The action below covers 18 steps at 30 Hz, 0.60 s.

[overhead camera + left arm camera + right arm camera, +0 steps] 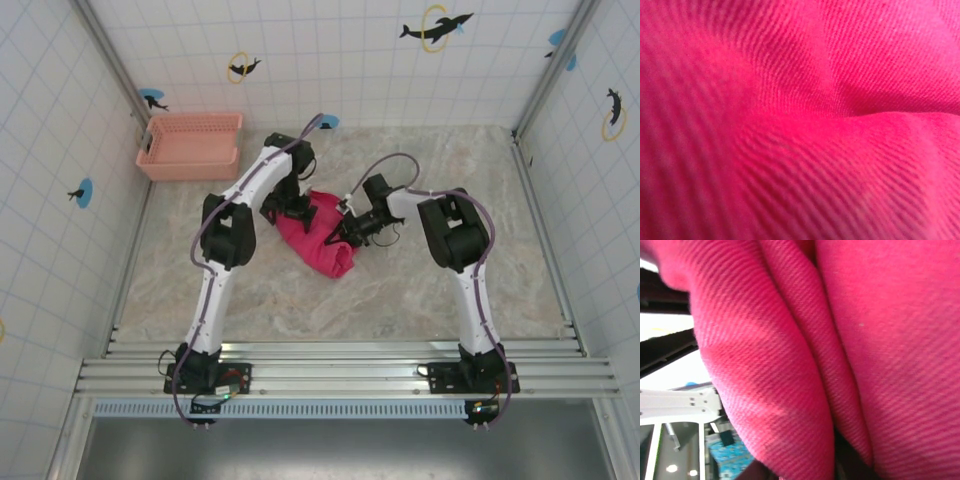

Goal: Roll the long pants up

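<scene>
Magenta long pants (320, 245) lie bunched on the tabletop (420, 300), the left gripper (296, 207) and right gripper (352, 230) pressed against them from both sides, probably to keep the roll tight; the left is open, but whether the right is closed I cannot tell.

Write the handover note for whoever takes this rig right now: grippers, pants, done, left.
Left gripper: down on the far-left edge of the long pants; open.
Right gripper: at the pants' right edge; state hidden by cloth.
Pants: bunched in a compact heap in the middle of the table, between both grippers, apart from the basket.
Done: cloth gathered into folds.
Left: it looks like a loose bundle, not a tidy roll; probably finish rolling.
</scene>
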Each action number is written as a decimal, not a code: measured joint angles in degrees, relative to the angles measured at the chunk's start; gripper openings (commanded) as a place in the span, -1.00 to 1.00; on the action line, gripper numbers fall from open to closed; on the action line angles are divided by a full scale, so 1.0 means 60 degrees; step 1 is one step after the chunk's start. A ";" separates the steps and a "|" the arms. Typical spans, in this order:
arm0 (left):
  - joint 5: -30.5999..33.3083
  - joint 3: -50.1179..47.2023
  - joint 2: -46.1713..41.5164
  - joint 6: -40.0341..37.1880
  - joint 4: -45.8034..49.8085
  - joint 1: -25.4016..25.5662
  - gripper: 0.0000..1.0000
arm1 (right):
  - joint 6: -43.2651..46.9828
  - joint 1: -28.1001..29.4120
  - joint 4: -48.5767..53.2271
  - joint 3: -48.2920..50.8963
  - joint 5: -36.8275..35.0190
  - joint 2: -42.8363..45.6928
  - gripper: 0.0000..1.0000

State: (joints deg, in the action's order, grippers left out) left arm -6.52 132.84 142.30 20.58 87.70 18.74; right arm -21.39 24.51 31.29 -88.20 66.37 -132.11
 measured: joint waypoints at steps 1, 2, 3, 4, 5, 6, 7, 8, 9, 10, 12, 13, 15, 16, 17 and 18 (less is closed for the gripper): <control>-0.0066 0.0135 0.0098 0.0007 0.0135 -0.0033 0.95 | 0.0357 0.0084 0.0448 -0.0164 -0.0426 0.0120 -0.24; -0.0131 0.0215 0.0164 0.0007 0.0226 -0.0073 0.95 | 0.0754 0.0233 0.0947 -0.0328 -0.1045 0.0331 -0.18; -0.0171 0.0215 0.0178 0.0007 0.0262 -0.0102 0.95 | 0.1133 0.0444 0.1406 -0.0455 -0.1861 0.0648 -0.13; -0.0204 0.0215 0.0182 0.0007 0.0277 -0.0120 0.95 | 0.1443 0.0656 0.1741 -0.0521 -0.2608 0.0976 -0.10; -0.0240 0.0215 0.0182 0.0011 0.0299 -0.0138 0.95 | 0.1752 0.0914 0.2051 -0.0550 -0.3421 0.1370 -0.07; -0.0273 0.0215 0.0186 0.0011 0.0306 -0.0157 0.95 | 0.2029 0.1198 0.2299 -0.0557 -0.4207 0.1767 -0.03; -0.0299 0.0215 0.0193 0.0011 0.0306 -0.0175 0.95 | 0.2262 0.1479 0.2488 -0.0561 -0.4921 0.2116 -0.01; -0.0335 0.0215 0.0200 0.0011 0.0310 -0.0193 0.95 | 0.2477 0.1814 0.2656 -0.0557 -0.5763 0.2481 0.09; -0.0361 0.0215 0.0211 0.0011 0.0313 -0.0219 0.95 | 0.2681 0.2171 0.2779 -0.0543 -0.6604 0.2823 0.17; -0.0382 0.0215 0.0219 0.0007 0.0313 -0.0237 0.95 | 0.2820 0.2484 0.2805 -0.0495 -0.7278 0.3085 0.21; -0.0444 0.0215 0.0229 0.0007 0.0328 -0.0270 0.95 | 0.3147 0.3235 0.2747 -0.0171 -0.8797 0.3668 0.29; -0.0455 0.0215 0.0229 0.0007 0.0335 -0.0277 0.95 | 0.3286 0.3552 0.2718 0.0007 -0.9391 0.3876 0.30; -0.0510 0.0208 0.0237 0.0007 0.0331 -0.0295 0.95 | 0.3457 0.4197 0.2634 0.0368 -1.0557 0.4182 0.37; -0.0532 0.0193 0.0237 0.0007 0.0331 -0.0306 0.95 | 0.3570 0.4411 0.2579 0.0510 -1.0965 0.4266 0.38; -0.0565 0.0178 0.0237 0.0007 0.0328 -0.0317 0.95 | 0.3643 0.4641 0.2575 0.0616 -1.1511 0.4309 0.38; -0.0590 0.0160 0.0237 0.0004 0.0321 -0.0328 0.95 | 0.3719 0.4852 0.2568 0.0681 -1.2036 0.4324 0.38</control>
State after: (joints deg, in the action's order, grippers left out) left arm -10.07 133.80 143.72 20.60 89.62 16.78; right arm 0.93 53.63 46.70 -84.12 -5.85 -106.17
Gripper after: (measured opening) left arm 0.975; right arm 0.688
